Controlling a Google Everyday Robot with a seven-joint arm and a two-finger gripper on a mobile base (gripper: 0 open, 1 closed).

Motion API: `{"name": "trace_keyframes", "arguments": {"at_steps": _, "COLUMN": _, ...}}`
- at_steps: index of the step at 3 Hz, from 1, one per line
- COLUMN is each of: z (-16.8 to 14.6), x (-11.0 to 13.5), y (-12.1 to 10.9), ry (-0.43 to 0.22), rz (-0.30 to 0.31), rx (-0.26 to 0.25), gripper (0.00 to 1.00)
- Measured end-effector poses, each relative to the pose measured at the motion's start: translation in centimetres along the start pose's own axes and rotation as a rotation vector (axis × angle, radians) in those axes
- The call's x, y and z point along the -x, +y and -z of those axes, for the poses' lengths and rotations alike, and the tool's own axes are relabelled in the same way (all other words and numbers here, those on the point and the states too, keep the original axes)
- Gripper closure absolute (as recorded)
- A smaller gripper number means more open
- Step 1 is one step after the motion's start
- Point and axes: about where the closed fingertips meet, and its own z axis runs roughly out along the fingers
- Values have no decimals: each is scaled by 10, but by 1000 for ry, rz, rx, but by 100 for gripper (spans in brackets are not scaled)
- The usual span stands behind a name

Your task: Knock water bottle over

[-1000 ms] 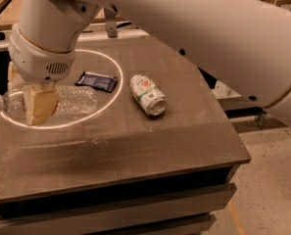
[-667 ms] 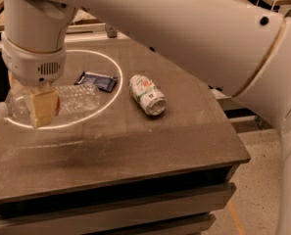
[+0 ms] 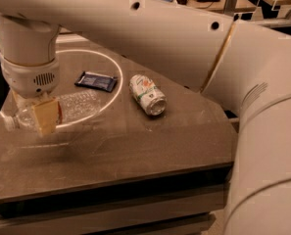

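Water bottle (image 3: 79, 106), ribbed; tool (image 3: 43, 119) at neck

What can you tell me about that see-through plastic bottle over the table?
The water bottle is clear, ribbed plastic with a white cap. It is held on its side over the dark table, with the cap toward the left edge and the base near a dark packet. The gripper sits in front of its neck end and hides that part. The gripper is holding the bottle. The can lies apart, to the right.
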Motion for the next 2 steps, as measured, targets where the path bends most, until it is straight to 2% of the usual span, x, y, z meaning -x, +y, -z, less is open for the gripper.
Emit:
{"name": "trace_keyframes", "arguments": {"at_steps": 1, "z": -17, "x": -2, "y": 5, "ry": 8, "rz": -45, "rx": 55, "gripper": 85}}
{"name": "trace_keyframes", "arguments": {"at_steps": 2, "z": -29, "x": -2, "y": 7, "ry": 4, "rz": -97, "rx": 82, "gripper": 62}}
